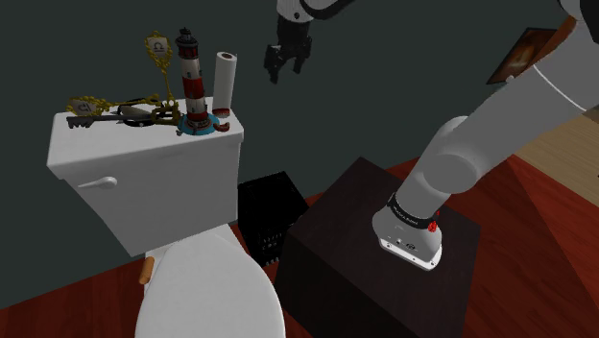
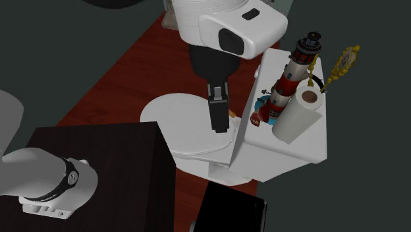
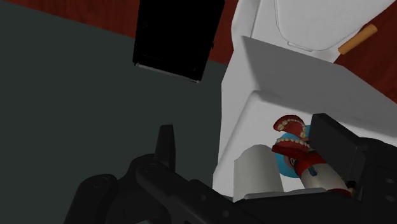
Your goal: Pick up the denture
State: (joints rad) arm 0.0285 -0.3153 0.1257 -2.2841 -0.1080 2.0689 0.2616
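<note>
The denture, red gums with rows of pale teeth, lies on the white toilet tank lid beside the base of a red-and-white lighthouse figure. In the shoulder view the denture is a small red spot at the lid's right end, below a white paper roll. My black gripper hangs in the air above and to the right of the tank, open and holding nothing. In the second exterior view the gripper hovers beside the tank, left of the denture. In the wrist view the fingers stand wide apart.
A gold hand mirror and a gold key also sit on the lid. The toilet seat is below, with an orange stick beside it. A black bin stands between the toilet and my dark stand.
</note>
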